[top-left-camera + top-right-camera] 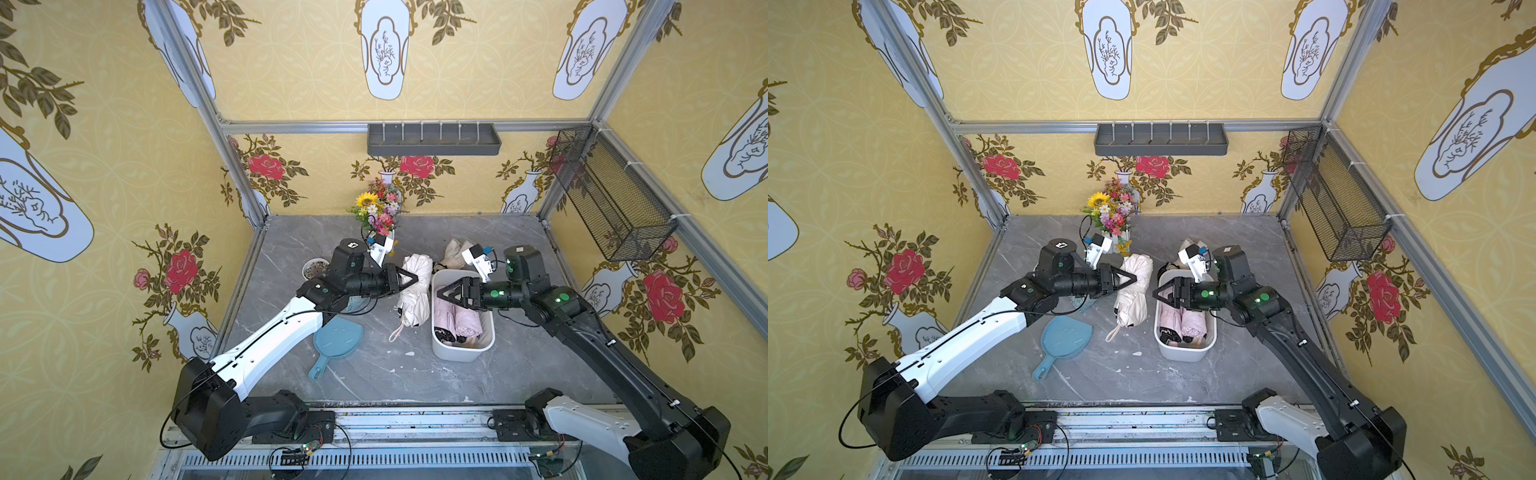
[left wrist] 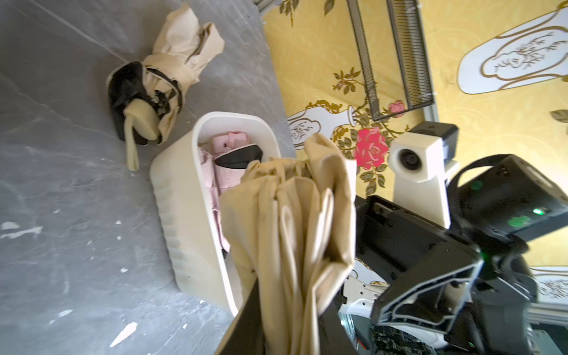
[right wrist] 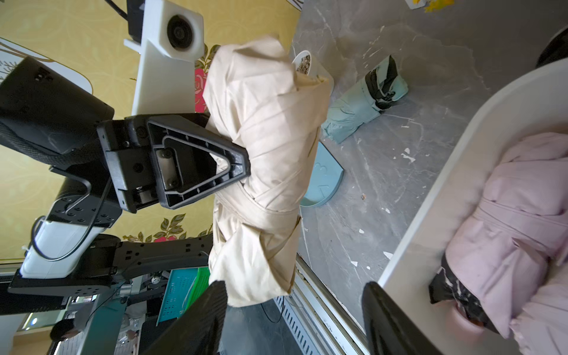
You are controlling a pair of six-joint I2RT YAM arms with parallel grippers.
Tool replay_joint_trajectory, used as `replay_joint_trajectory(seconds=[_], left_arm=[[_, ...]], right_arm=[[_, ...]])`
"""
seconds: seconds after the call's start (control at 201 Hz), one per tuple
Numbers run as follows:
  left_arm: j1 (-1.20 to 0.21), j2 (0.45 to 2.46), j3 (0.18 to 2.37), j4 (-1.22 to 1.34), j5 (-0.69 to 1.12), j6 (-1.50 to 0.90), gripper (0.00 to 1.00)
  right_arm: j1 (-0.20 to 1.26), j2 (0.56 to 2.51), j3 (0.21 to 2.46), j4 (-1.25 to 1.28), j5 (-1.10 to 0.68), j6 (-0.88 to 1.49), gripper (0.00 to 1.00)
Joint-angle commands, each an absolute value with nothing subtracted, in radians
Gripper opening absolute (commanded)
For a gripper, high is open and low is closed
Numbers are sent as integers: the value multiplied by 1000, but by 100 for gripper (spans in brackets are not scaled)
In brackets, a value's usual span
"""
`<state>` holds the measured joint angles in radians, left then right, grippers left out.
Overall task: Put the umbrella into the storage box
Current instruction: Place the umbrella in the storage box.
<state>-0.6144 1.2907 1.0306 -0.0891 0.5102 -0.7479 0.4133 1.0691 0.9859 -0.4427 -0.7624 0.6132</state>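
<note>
My left gripper [image 1: 415, 279] [image 1: 1136, 279] [image 2: 289, 322] is shut on a folded cream umbrella [image 1: 415, 291] [image 1: 1133, 291] [image 2: 292, 230] [image 3: 264, 138], gripping it near the middle. The umbrella runs lengthwise just left of the white storage box [image 1: 465, 357] [image 1: 1183, 357] [image 2: 184, 199] [image 3: 461, 172], with its wrist strap dangling. Two pink folded umbrellas [image 1: 457, 316] lie inside the box. My right gripper [image 1: 439, 296] [image 1: 1155, 294] [image 3: 295, 295] hovers open over the box's left rim, facing the cream umbrella, with nothing between its fingers.
Another beige umbrella [image 1: 451, 251] [image 2: 159, 76] lies behind the box. A teal umbrella [image 3: 362, 104] and a blue paddle fan [image 1: 336, 340] lie under and near the left arm. A pot of pebbles [image 1: 314, 268] and flowers [image 1: 380, 208] stand at the back. A mesh basket [image 1: 611, 195] hangs on the right wall.
</note>
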Motion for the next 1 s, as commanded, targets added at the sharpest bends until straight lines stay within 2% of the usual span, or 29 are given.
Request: replay_joint_trajectory(seconds=[0.0, 0.463, 0.553, 0.732, 0.767, 0.831, 0.861, 0.996], left_arm=[[-615, 1293, 1014, 106, 606, -799, 0], [-636, 1353, 1000, 284, 638, -882, 0], [-642, 1364, 996, 308, 638, -894, 0], [-649, 1372, 995, 339, 634, -908, 0], [-649, 1371, 994, 341, 632, -907, 7], [-649, 1364, 987, 337, 629, -907, 35], [-648, 1359, 984, 326, 623, -904, 44], [-639, 1316, 977, 190, 543, -851, 60]], right_arm=[[429, 1073, 967, -297, -802, 684, 72], [503, 1075, 915, -93, -778, 757, 64], [504, 1069, 900, -54, -773, 778, 55], [504, 1074, 884, -31, -769, 791, 23], [503, 1073, 887, -41, -766, 785, 19], [503, 1068, 898, -87, -746, 764, 13], [503, 1065, 910, -115, -736, 749, 9], [501, 1062, 988, -344, -633, 652, 0]])
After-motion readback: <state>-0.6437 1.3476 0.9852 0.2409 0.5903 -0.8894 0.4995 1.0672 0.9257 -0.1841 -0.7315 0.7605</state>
